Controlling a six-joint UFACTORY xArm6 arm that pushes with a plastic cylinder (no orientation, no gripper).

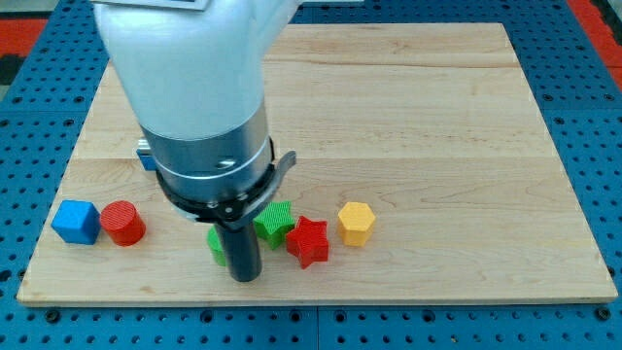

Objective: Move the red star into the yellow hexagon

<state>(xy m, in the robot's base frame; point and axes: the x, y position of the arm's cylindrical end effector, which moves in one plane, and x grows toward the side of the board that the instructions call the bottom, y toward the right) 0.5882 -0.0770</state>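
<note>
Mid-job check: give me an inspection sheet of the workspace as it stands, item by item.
Surface: wooden board, flat, on a blue perforated base.
Job's things: red star lies just left of the yellow hexagon in the view; a narrow gap shows between them.
Clutter: blue cube and red cylinder side by side near the view's left edge; one green block touching the star's upper left; another green block partly hidden behind the rod.
Grippers: none fitted; my tip rests on the board left of the red star, beside the hidden green block.
Cables: nothing seen.
Surroundings: red patch at the view's top left.
</note>
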